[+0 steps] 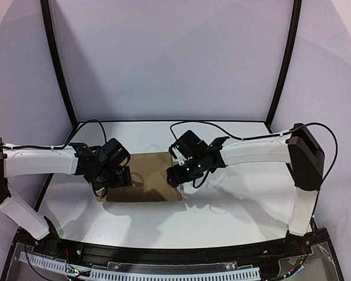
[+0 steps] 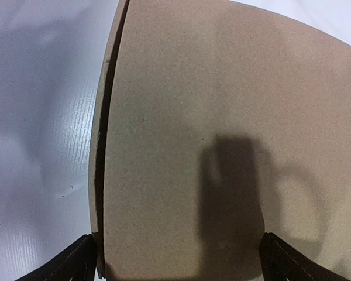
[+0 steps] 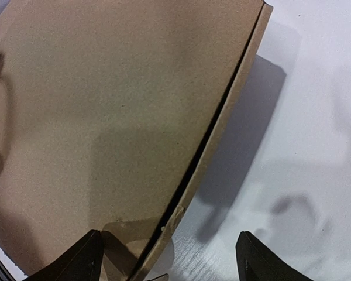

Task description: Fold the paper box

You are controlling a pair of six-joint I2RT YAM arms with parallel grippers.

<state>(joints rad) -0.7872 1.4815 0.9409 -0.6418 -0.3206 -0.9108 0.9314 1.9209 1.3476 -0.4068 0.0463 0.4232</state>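
While it lies closed and flat just left of the middle of the worktop point(image 1: 222, 211), one paper box point(image 1: 147, 175) sits between two grippers: left gripper point(image 1: 119, 177) over its left edge, right gripper point(image 1: 176, 175) over its right edge, both spread wide, holding nothing.

Paper box point(image 1: 149, 175) on table point(image 1: 234, 208); left gripper point(image 1: 120, 178) over left edge; right gripper point(image 1: 174, 175) seemingly astride right edge.

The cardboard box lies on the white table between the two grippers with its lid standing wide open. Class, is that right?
No. The lid is folded down flat on the box, as the right wrist view shows. The rest holds.
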